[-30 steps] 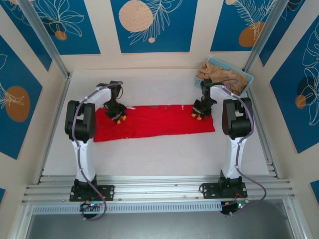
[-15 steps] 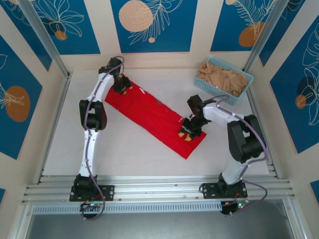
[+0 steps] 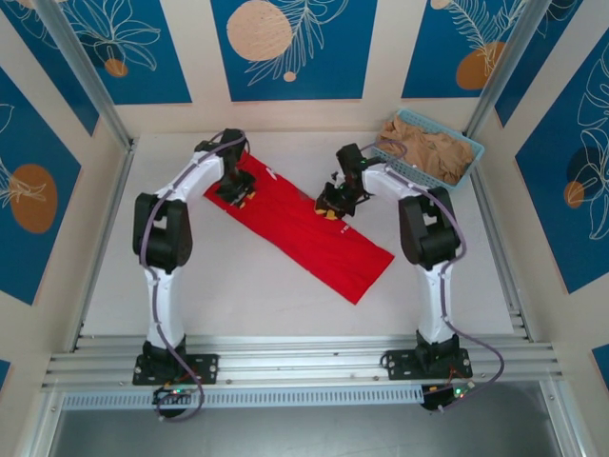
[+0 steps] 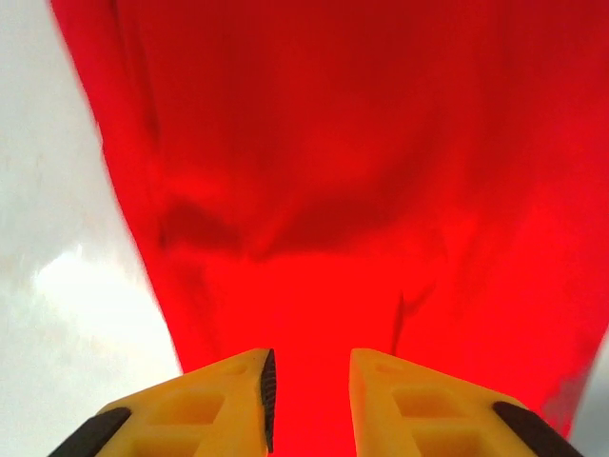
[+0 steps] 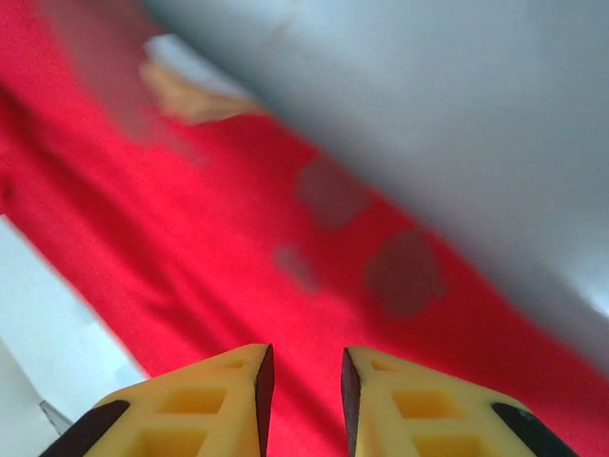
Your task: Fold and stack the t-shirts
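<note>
The red t-shirt (image 3: 314, 233) lies folded into a long strip, running diagonally from the far left to the near right of the table. My left gripper (image 3: 240, 193) is low over its far left end. In the left wrist view its yellow fingers (image 4: 233, 400) stand a little apart, and the gripper (image 4: 309, 357) has smooth red cloth (image 4: 362, 190) showing beyond the gap. My right gripper (image 3: 330, 208) sits at the strip's far edge near its middle. It (image 5: 304, 352) is also narrowly open over red cloth (image 5: 238, 238), where dark print marks (image 5: 404, 271) show through. Tan t-shirts (image 3: 428, 148) lie in the basket.
The light blue lattice basket (image 3: 409, 171) stands at the far right corner, close behind my right arm. White table (image 3: 266, 295) lies bare in front of the strip and to its left. Metal frame posts (image 3: 105, 190) run along both sides.
The red strip has swung from lying straight across to lying diagonally. My right gripper has left its near right end and moved up to the far edge. The left gripper shifted slightly nearer.
</note>
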Available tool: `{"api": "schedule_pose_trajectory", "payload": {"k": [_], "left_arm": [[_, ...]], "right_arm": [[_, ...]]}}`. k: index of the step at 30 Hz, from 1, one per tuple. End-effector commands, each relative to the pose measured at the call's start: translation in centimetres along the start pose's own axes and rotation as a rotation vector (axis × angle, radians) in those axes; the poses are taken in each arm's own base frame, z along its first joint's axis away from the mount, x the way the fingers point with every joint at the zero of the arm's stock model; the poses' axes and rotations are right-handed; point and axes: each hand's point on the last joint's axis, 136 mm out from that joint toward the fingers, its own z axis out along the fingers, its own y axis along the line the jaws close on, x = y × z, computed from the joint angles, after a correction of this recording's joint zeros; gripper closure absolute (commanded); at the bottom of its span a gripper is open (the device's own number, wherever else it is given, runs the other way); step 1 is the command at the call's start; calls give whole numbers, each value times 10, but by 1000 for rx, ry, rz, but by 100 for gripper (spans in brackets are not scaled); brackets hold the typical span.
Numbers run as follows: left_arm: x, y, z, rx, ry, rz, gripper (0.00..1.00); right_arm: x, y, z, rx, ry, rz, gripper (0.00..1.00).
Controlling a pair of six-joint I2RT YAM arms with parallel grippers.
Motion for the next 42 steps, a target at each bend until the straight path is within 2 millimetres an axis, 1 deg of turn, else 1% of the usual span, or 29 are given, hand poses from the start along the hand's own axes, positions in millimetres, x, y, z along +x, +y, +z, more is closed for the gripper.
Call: {"api": "schedule_pose_trajectory", "payload": {"k": [1, 5, 6, 8, 10, 12, 15, 19, 21, 25, 27, 29, 31, 33, 34, 35, 36, 37, 38, 39, 41, 42], "left_arm": [[-11, 13, 26, -94, 24, -71, 75], [-9, 16, 51, -128, 63, -88, 77], [-8, 15, 57, -129, 72, -85, 77], [-8, 6, 69, -113, 93, -58, 78], [-5, -11, 80, -90, 126, -17, 78], [0, -30, 91, -56, 147, 22, 79], [6, -64, 108, 61, 162, 38, 78], [7, -123, 121, 280, 143, 57, 76], [6, -145, 124, 357, 137, 62, 74], [0, -186, 117, 529, 117, 75, 67], [-6, -198, 108, 586, 101, 74, 64], [-8, -207, 95, 628, 99, 84, 61], [-9, -213, 69, 651, 74, 132, 58], [-10, -212, 35, 633, 27, 185, 55], [-10, -206, 16, 604, 6, 211, 55], [-8, -198, 3, 565, -14, 231, 55], [-5, -186, -9, 511, -29, 253, 54], [1, -173, -25, 477, -40, 271, 54], [9, -160, -31, 447, -37, 285, 53], [20, -141, -38, 414, -26, 289, 53], [50, -103, -41, 376, 21, 296, 53], [68, -78, -46, 347, 47, 297, 54]], "right_arm": [[5, -13, 5, 47, 54, 69, 73], [14, -36, 5, 134, 64, 136, 74], [18, -43, 3, 155, 69, 157, 74], [28, -53, 0, 170, 77, 199, 74], [43, -64, 0, 160, 99, 262, 74], [57, -66, 0, 125, 122, 321, 74], [76, -68, 0, 96, 139, 406, 74], [84, -66, 1, 37, 119, 514, 74], [84, -62, 4, 18, 123, 549, 74], [79, -49, 9, -30, 151, 590, 74], [77, -39, 8, -50, 156, 591, 74], [73, -32, 5, -57, 146, 571, 74], [67, -23, -6, -65, 121, 525, 73], [62, -16, -21, -56, 80, 473, 73], [61, -14, -31, -44, 54, 443, 72], [61, -15, -42, -28, 27, 422, 70], [62, -17, -52, -14, -4, 400, 67], [65, -19, -63, -8, -31, 378, 65], [67, -20, -72, -9, -50, 360, 63], [72, -22, -80, -12, -63, 338, 61], [86, -28, -90, -16, -59, 306, 59], [96, -32, -92, -18, -43, 289, 58]]}}
